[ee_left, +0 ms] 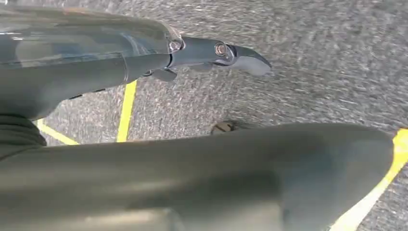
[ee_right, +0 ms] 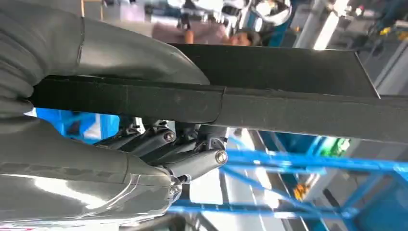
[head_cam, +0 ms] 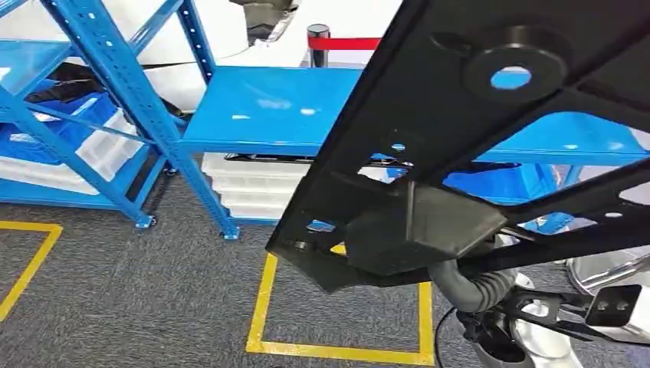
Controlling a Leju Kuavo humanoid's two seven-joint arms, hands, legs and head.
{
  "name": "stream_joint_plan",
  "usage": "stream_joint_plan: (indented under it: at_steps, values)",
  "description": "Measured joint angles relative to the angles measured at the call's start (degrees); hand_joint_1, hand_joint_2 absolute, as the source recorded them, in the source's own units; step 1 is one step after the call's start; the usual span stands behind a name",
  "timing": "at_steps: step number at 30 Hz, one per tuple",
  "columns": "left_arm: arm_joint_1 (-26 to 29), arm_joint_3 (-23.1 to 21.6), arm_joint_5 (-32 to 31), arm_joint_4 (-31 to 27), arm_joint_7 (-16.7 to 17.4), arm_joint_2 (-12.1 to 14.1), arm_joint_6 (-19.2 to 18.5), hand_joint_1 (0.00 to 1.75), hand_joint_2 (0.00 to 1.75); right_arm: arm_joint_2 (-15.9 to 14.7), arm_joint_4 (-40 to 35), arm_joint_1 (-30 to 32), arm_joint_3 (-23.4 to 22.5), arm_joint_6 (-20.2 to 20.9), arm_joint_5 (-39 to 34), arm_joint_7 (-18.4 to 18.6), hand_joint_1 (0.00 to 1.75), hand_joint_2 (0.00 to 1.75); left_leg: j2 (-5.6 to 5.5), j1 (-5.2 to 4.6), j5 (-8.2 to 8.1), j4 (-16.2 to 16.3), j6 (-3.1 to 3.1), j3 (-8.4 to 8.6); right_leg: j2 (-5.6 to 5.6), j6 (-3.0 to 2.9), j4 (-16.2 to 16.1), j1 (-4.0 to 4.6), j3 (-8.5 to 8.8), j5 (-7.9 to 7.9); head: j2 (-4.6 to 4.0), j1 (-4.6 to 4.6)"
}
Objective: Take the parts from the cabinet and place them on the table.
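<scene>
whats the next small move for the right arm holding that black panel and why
Probably keep it held up while the robot turns left, away from the blue shelf. The right hand already grips the black perforated panel, thumb on one face and fingers on the other, and the panel hangs tilted in the air in front of the bare blue surface. The left hand hangs over the carpet, holding nothing.

Matt black part (head_cam: 429, 130); glossy blue metal shelf (head_cam: 268, 107); rough grey carpet (head_cam: 138, 291)
</scene>
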Motion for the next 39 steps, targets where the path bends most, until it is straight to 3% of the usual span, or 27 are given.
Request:
stream_joint_plan:
  at_steps: [1,2,3,4,7,9,11,12,13,14,16,17,18,22,23,24,25,27,28,29,31,32,33,34,37,38,39]
  values:
    - [-0.03,0.07,0.0,0.0,0.0,0.0,0.13,0.0,1.75,-0.26,-0.31,0.54,-0.04,0.11,0.13,-0.46,1.75,1.75,0.9,-0.03,2.35,-5.11,0.08,2.71,-0.61,0.17,0.26,0.0,0.05,-0.23,0.0,0.0]
    - [-0.1,0.13,0.0,0.0,0.0,0.0,0.33,0.0,1.75,-0.52,-0.65,1.09,-0.22,0.15,0.19,-1.0,1.75,1.75,3.58,-0.16,3.86,-9.78,0.26,5.22,-1.05,0.54,0.66,0.17,0.04,-0.57,0.0,0.0]
    - [-0.31,0.15,0.0,0.0,0.02,-0.04,0.33,0.0,1.75,-0.77,-0.9,1.69,-0.46,0.28,0.31,-1.52,1.75,1.75,5.63,-0.98,3.07,-10.97,0.49,5.59,-1.55,0.96,1.17,0.77,-0.22,-0.87,0.0,-0.11]
    - [-0.45,0.2,0.0,0.0,0.04,-0.07,0.33,0.0,1.75,-1.12,-1.14,2.31,-0.81,0.46,0.44,-1.97,1.75,1.75,4.95,-0.76,3.12,-10.72,1.14,5.2,-1.92,1.08,1.25,0.82,-0.34,-0.85,0.0,0.07]
    - [-0.05,0.35,0.0,0.0,0.28,-0.26,0.33,0.0,1.75,-1.88,-1.42,3.79,-1.42,1.16,0.81,-3.37,1.75,1.75,3.05,-0.76,3.5,-10.81,2.2,4.79,-3.67,1.63,1.26,0.67,-0.1,-1.09,0.0,0.04]
    - [-0.02,0.46,0.0,0.0,0.37,-0.35,0.33,0.0,1.75,-2.21,-1.86,4.92,-1.86,1.59,1.2,-4.02,1.75,1.75,1.98,-0.44,3.85,-10.86,2.84,4.57,1.26,2.22,4.06,0.17,-1.06,-4.07,0.0,0.06]
    - [-0.3,0.5,0.0,0.0,0.37,-0.37,0.39,0.0,1.75,-2.51,-2.01,5.85,-2.23,1.79,1.29,-4.15,1.75,1.75,0.55,-0.48,4.07,-10.85,3.21,4.3,2.65,2.35,13.07,0.04,-4.92,-8.83,0.0,0.07]
    - [-0.28,0.5,0.0,0.0,0.37,-0.39,0.39,0.0,1.75,-2.6,-2.01,6.22,-2.3,1.81,1.31,-4.13,1.75,1.75,-0.18,-0.59,4.16,-10.84,3.33,4.21,2.7,2.34,17.45,0.05,-6.83,-10.32,0.0,0.07]
    - [-0.23,0.5,0.0,0.0,0.37,-0.39,0.37,0.0,1.75,-2.67,-1.99,6.48,-2.36,1.84,1.31,-4.15,1.75,1.75,-0.83,-0.65,4.22,-10.83,3.4,4.19,2.78,2.36,19.39,0.06,-7.64,-10.42,0.0,0.07]
    - [-0.12,0.5,0.0,0.0,0.37,-0.42,0.37,0.0,1.75,-2.71,-2.01,6.61,-2.36,1.86,1.33,-4.15,1.75,1.75,-1.61,-0.69,4.28,-10.81,3.4,4.21,2.94,2.3,18.24,0.06,-7.03,-9.06,0.0,0.07]
    - [-0.13,0.52,0.0,0.0,0.35,-0.42,0.37,0.0,1.75,-2.71,-2.01,6.57,-2.43,2.23,1.38,-4.26,1.75,1.75,-3.1,-0.74,4.46,-10.8,3.25,4.3,3.66,1.96,9.78,0.08,-2.97,-4.2,0.0,0.04]
    - [-0.23,0.52,0.0,0.0,0.29,-0.42,0.37,0.0,1.75,-2.71,-2.03,6.52,-2.56,2.49,1.4,-4.39,1.75,1.75,-3.84,-0.75,4.55,-10.8,3.13,4.36,5.26,1.57,4.36,0.09,-0.39,-1.59,0.0,0.07]
    - [-0.34,0.52,0.0,0.0,0.24,-0.53,0.37,0.0,1.75,-2.73,-2.05,6.48,-2.73,2.58,1.4,-4.48,1.75,1.75,-4.38,-0.81,4.73,-10.76,2.89,4.18,8.02,1.02,1.91,0.05,0.79,-1.58,0.0,0.04]
    - [0.01,0.55,0.0,0.0,0.15,-0.5,0.33,0.0,1.75,-2.73,-2.16,6.32,-3.25,3.08,1.38,-4.63,1.75,1.75,-6.6,-0.47,5.68,-10.94,1.45,3.2,6.06,0.65,1.18,0.27,0.57,-1.2,0.0,0.02]
    - [0.04,0.55,0.0,0.0,0.02,-0.37,0.33,0.0,1.75,-2.71,-2.16,6.27,-3.36,3.15,1.38,-4.68,1.75,1.75,-6.07,-0.51,5.06,-10.51,1.39,3.02,4.82,0.26,0.42,-0.51,0.76,-0.7,0.0,0.02]
    - [0.06,0.52,0.0,0.0,-0.02,-0.5,0.31,0.0,1.75,-2.71,-2.16,6.35,-3.41,3.19,1.38,-4.68,1.75,1.75,-3.69,-0.87,3.5,-9.01,1.18,2.29,4.41,-0.1,0.27,-0.38,0.73,-0.52,0.0,-0.04]
    - [-0.11,0.55,0.0,0.0,-0.04,-0.5,0.31,0.0,1.75,-2.69,-2.23,6.45,-3.54,3.23,1.38,-4.72,1.75,1.75,-2.04,-0.77,1.12,-5.37,0.86,0.67,3.64,-0.27,0.28,-0.35,0.59,-0.47,0.0,-0.07]
    - [-0.33,0.55,0.0,0.0,-0.07,-0.46,0.31,0.0,1.75,-2.69,-2.18,6.6,-3.69,3.41,1.4,-4.72,1.75,1.75,-0.86,-0.54,-2.7,2.92,0.36,-2.72,2.02,-0.28,0.31,-0.25,0.47,-0.46,0.0,-0.07]
    - [-0.32,0.55,0.0,0.0,-0.07,-0.46,0.31,0.0,1.75,-2.69,-2.14,6.59,-3.72,3.54,1.38,-4.72,1.75,1.75,-0.62,-0.39,-3.57,6.24,0.13,-3.86,1.13,-0.27,0.35,-0.25,0.43,-0.46,0.0,-0.07]
    - [-0.19,0.57,0.0,0.0,-0.07,-0.46,0.31,0.0,1.75,-2.64,-2.14,6.59,-3.72,3.58,1.38,-4.72,1.75,1.75,-0.43,-0.21,-2.8,5.9,-0.02,-3.34,0.38,-0.25,0.36,-0.26,0.46,-0.47,0.0,-0.09]
    - [-0.11,0.59,0.0,0.0,-0.07,-0.44,0.31,0.0,1.75,-2.6,-2.12,6.42,-3.72,3.74,1.4,-4.68,1.75,1.75,0.35,0.03,1.2,-1.75,-0.16,1.04,-0.87,-0.04,0.45,-0.27,0.57,-0.61,0.0,-0.07]
    - [-0.17,0.59,0.0,0.0,-0.07,-0.39,0.31,0.0,1.75,-2.51,-2.14,6.31,-3.74,3.74,1.4,-4.63,1.75,1.75,1.9,0.0,3.58,-7.42,-0.09,4.15,-1.46,0.28,0.62,-0.28,0.7,-0.82,0.0,-0.07]
    - [-0.31,0.59,0.0,0.0,-0.07,-0.39,0.31,0.0,1.75,-2.36,-2.14,6.17,-3.74,3.74,1.4,-4.48,1.75,1.75,4.62,-0.39,3.28,-10.57,0.0,5.89,-1.99,0.67,0.78,-0.1,0.7,-1.05,0.0,-0.07]
    - [-0.43,0.61,0.0,0.0,-0.09,-0.39,0.28,0.0,1.75,-2.27,-2.12,6.02,-3.74,3.74,1.42,-4.26,1.75,1.75,4.57,-0.73,3.47,-11.31,0.68,5.84,-2.44,0.98,1.3,0.33,0.52,-1.24,0.0,-0.09]
    - [-0.14,0.61,0.0,0.0,-0.07,-0.39,0.31,0.0,1.75,-1.9,-2.1,5.59,-3.56,3.72,1.59,-3.91,1.75,1.75,2.89,-1.1,3.61,-11.04,1.65,5.22,-4.21,1.56,0.95,0.21,0.77,-1.06,0.0,0.0]
    - [0.0,0.61,0.0,0.0,-0.07,-0.39,0.31,0.0,1.75,-1.79,-2.12,5.45,-3.52,3.72,1.66,-3.91,1.75,1.75,2.31,-0.75,3.96,-11.39,2.21,5.27,-3.94,2.04,1.03,0.04,0.7,-1.61,0.0,0.02]
    - [0.05,0.63,0.0,0.0,-0.04,-0.39,0.33,0.0,1.75,-1.73,-2.1,5.44,-3.5,3.72,1.94,-3.93,1.75,1.75,1.86,-0.62,4.14,-11.44,2.51,5.14,-0.87,2.26,2.02,-0.26,0.46,-2.8,0.0,0.02]
